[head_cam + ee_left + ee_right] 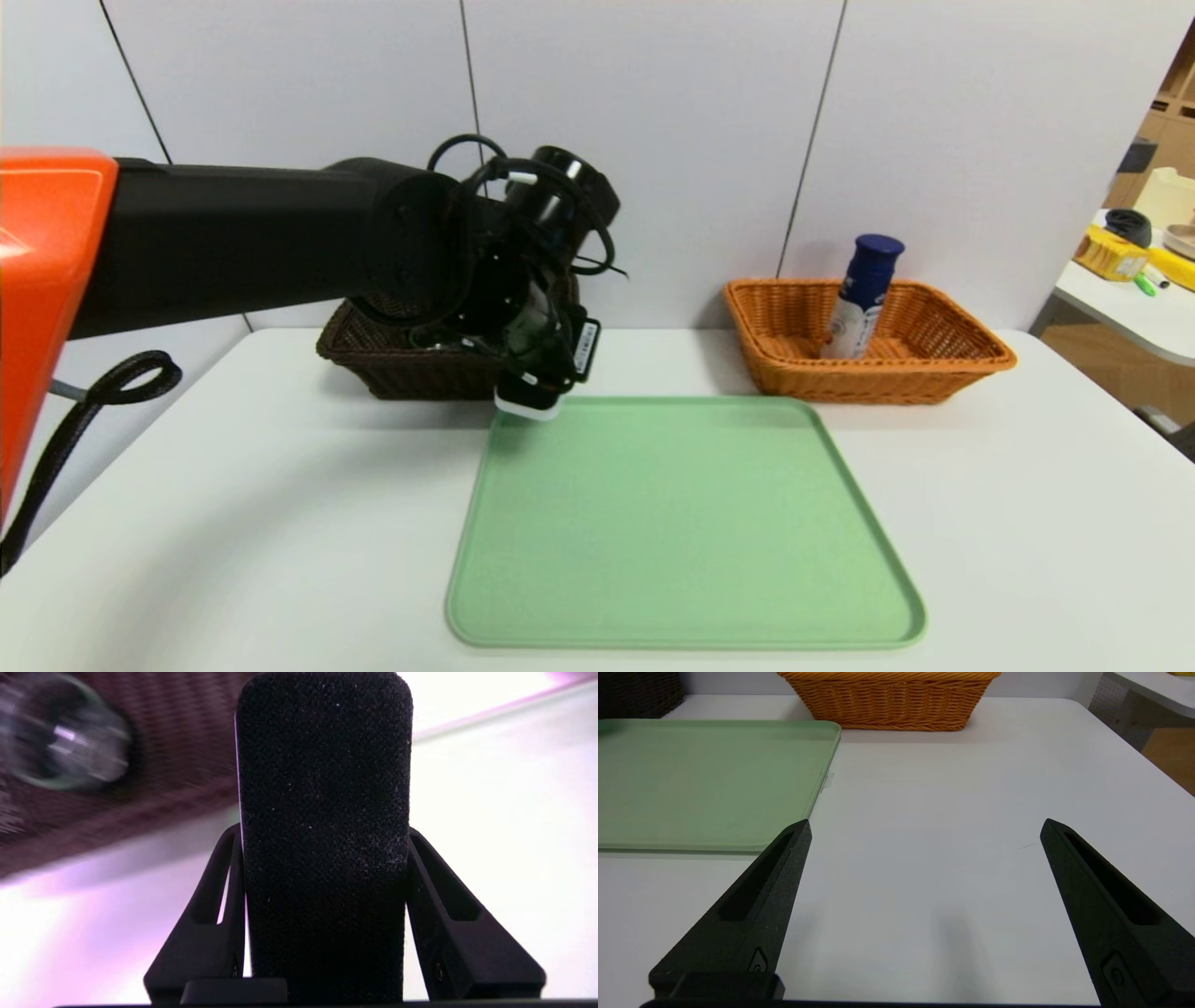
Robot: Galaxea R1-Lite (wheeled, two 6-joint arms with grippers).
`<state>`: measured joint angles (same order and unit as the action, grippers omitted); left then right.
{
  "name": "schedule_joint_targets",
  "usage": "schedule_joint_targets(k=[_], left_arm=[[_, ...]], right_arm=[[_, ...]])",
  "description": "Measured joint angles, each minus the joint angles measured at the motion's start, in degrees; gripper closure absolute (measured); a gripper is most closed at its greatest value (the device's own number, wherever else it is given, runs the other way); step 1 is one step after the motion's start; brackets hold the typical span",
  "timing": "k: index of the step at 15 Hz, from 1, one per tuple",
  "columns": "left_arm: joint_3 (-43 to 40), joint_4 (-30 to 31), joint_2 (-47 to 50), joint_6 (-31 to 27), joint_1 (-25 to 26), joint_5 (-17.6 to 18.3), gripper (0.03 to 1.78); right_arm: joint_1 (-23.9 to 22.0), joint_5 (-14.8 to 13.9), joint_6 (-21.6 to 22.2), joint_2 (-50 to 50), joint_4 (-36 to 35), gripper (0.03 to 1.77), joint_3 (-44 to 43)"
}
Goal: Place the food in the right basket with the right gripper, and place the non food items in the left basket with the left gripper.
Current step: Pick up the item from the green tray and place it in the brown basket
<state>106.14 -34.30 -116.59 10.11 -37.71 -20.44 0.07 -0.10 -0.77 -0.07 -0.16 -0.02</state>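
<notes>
Left gripper (534,392) is clamped on the black-faced slab (322,835), fingers pinching its two long edges; slab's long axis runs straight out along the gripper's pointing line. In the head view the slab's white base shows just below the fingers, hanging over the far left corner of the green tray (686,523). Left basket (392,373) sits directly behind and slightly left of the gripper, near; the glass dish (60,742) is already lying inside it. Key relation: slab is not yet over the basket opening; I judge it needs to travel a bit farther back and left to clear the near rim before release. Drink bottle (864,294) stands leaning in the right basket (934,373). Right gripper (924,858) is parked low over the table (952,812), jaws spread wide, holding nothing.
</notes>
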Motion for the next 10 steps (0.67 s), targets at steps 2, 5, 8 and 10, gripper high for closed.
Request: schedule_joint_targets(k=[2, 5, 8, 10], left_arm=[[1.0, 0.4, 0.5, -9.0, 4.4, 2.2, 0.84], [4.1, 1.0, -0.2, -23.2, 11.6, 9.2, 0.84], [6.2, 4.8, -2.0, -36.3, 17.4, 16.7, 0.84], [6.5, 9.1, -3.4, -43.9, 20.2, 21.0, 0.84]], right_arm=[[0.0, 0.0, 0.0, 0.0, 0.0, 0.1, 0.0], [0.0, 0.0, 0.0, 0.0, 0.0, 0.1, 0.0], [0.0, 0.0, 0.0, 0.0, 0.0, 0.1, 0.0], [0.0, 0.0, 0.0, 0.0, 0.0, 0.1, 0.0]])
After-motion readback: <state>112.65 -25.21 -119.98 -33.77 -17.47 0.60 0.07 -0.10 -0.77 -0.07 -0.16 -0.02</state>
